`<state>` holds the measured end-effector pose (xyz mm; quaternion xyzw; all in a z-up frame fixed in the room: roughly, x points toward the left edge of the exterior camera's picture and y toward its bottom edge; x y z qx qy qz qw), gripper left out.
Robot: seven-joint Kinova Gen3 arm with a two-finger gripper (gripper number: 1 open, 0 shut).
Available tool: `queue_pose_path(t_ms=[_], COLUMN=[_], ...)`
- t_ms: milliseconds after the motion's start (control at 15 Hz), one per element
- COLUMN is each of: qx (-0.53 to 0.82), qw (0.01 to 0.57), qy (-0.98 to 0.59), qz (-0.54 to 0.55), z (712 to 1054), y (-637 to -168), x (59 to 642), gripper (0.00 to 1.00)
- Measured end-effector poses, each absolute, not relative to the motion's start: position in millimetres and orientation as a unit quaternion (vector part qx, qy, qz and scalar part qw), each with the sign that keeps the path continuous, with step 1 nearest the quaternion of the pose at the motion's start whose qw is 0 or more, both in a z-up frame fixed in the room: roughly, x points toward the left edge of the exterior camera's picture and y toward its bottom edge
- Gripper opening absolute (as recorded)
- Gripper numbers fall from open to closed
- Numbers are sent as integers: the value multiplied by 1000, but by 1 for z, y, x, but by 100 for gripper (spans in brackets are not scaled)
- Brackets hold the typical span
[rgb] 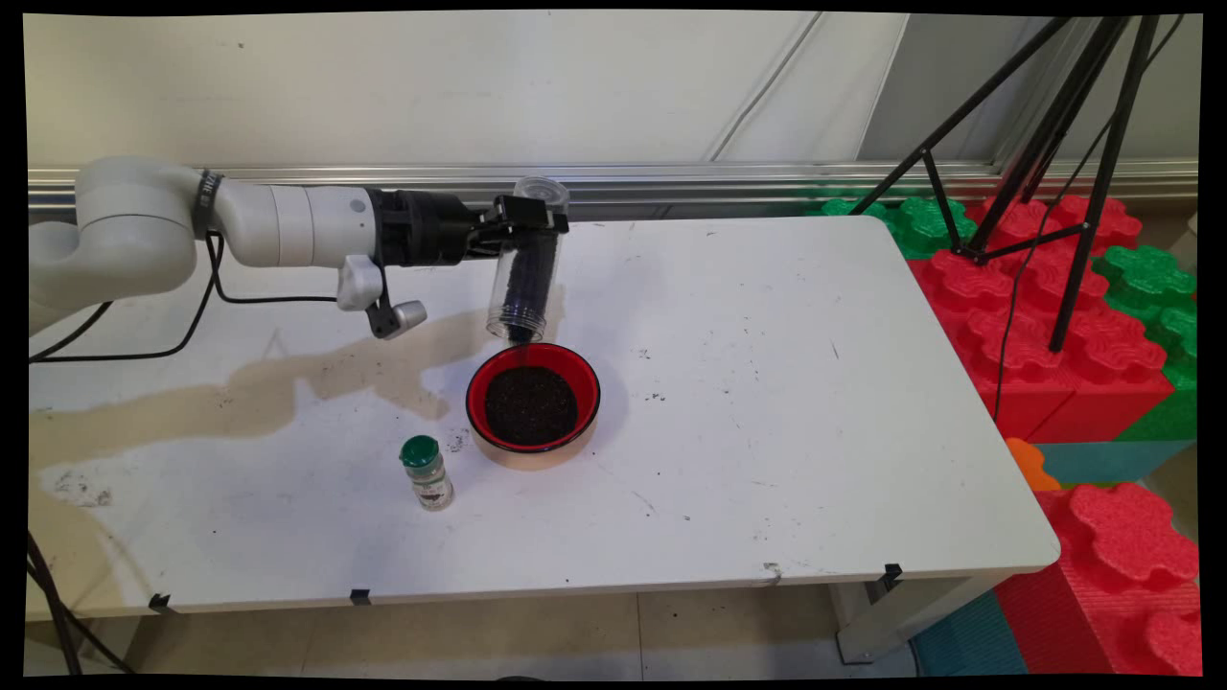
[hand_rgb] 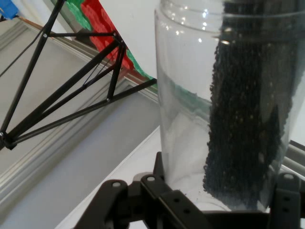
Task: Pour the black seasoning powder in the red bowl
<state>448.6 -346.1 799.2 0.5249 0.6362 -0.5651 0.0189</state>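
My claw (rgb: 525,222): clamped on clear jar (rgb: 525,278), upended over red bowl (rgb: 533,395). Bowl: well filled with dark grains. Jar: grains remaining.

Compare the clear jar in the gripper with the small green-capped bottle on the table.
The clear jar is held upended in the gripper, its mouth over the red bowl; the green-capped bottle stands upright on the table. The jar is open and much larger; the bottle is capped. The jar holds dark granules; the bottle's contents are unclear. Both have see-through bodies.
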Motion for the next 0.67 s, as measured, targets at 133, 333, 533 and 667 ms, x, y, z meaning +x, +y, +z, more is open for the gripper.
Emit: queue_pose_path(t_ms=[133, 333, 533, 667], qx=[531, 542, 552, 557], qw=[23, 28, 33, 35], qy=[630, 620, 610, 603], qz=[-565, -566, -568, -570], z=[798, 796, 795, 794], y=[-344, -342, -341, -340], x=[448, 447, 445, 443], gripper=[0, 0, 0, 0])
